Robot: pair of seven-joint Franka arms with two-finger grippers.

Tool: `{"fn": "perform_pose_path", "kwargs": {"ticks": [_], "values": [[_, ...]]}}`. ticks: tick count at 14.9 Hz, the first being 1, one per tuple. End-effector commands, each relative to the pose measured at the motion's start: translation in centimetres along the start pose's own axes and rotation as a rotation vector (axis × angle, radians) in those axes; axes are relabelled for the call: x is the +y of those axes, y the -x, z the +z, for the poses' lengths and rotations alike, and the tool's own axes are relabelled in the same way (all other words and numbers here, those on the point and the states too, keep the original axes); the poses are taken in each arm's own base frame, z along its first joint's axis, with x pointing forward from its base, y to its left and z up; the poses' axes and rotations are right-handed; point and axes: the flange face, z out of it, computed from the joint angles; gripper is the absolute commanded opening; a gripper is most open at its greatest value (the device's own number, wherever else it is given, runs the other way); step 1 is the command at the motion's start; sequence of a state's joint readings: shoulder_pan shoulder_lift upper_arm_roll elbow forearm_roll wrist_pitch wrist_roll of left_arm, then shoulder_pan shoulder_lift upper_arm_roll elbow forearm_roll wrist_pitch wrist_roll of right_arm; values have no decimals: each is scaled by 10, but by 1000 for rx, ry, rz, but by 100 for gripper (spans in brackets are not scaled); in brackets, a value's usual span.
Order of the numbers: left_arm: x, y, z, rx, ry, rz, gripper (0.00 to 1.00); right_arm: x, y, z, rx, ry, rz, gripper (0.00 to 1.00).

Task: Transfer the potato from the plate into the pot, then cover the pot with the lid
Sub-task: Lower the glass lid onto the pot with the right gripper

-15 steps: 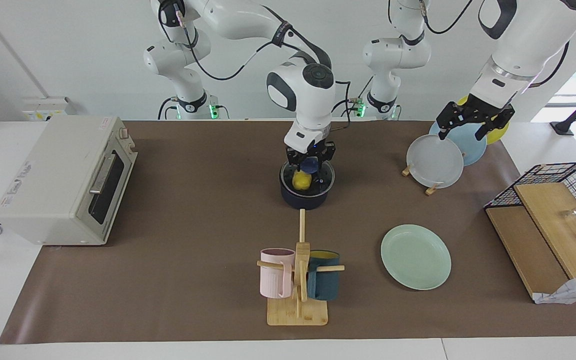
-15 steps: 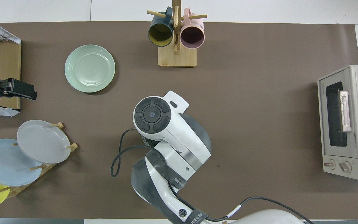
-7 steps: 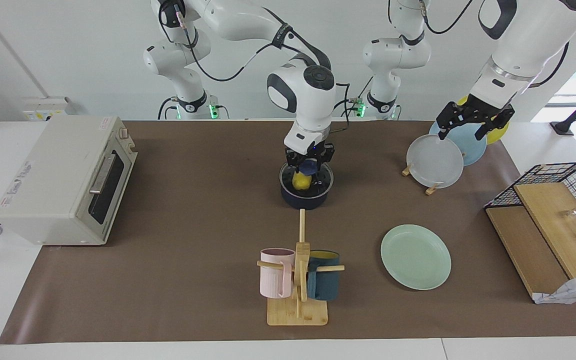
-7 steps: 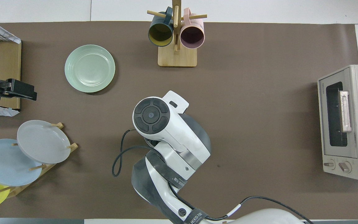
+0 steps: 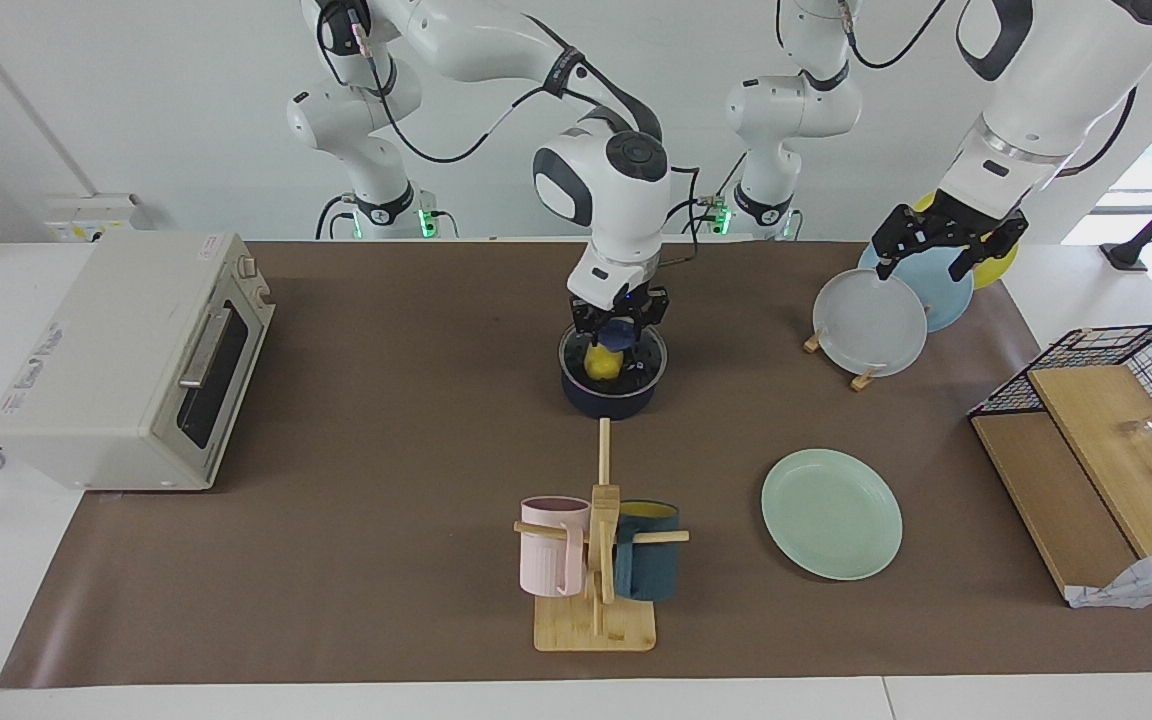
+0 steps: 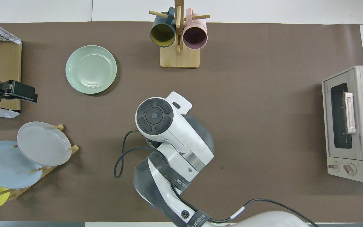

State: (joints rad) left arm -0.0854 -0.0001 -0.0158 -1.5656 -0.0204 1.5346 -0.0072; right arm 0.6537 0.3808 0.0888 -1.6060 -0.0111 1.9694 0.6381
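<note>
The right hand (image 5: 618, 329) is clamped on the blue knob of the lid (image 5: 613, 358), which sits on the pot (image 5: 608, 398) at mid-desk, the potato (image 5: 602, 362) visible inside through the glass. The mint plate (image 5: 832, 513) lies bare toward the left arm's end. The left hand (image 5: 946, 243) waits, fingers apart, over the upright plates (image 5: 869, 325).

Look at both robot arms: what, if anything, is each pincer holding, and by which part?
The right pincer holds the lid by its blue knob, over the pot. The left pincer, open above the upright plates, holds nothing.
</note>
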Motion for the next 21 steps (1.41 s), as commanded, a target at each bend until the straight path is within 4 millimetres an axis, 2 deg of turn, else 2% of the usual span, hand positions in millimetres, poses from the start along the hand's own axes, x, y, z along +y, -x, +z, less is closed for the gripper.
{"fn": "perform_pose_path", "kwargs": {"ticks": [1, 21], "values": [[-7, 4, 0, -10, -17, -4, 100, 4, -4, 2, -18, -23, 36, 0], [-8, 4, 0, -10, -17, -6, 100, 8, -9, -4, -58, -37, 61, 0]]}}
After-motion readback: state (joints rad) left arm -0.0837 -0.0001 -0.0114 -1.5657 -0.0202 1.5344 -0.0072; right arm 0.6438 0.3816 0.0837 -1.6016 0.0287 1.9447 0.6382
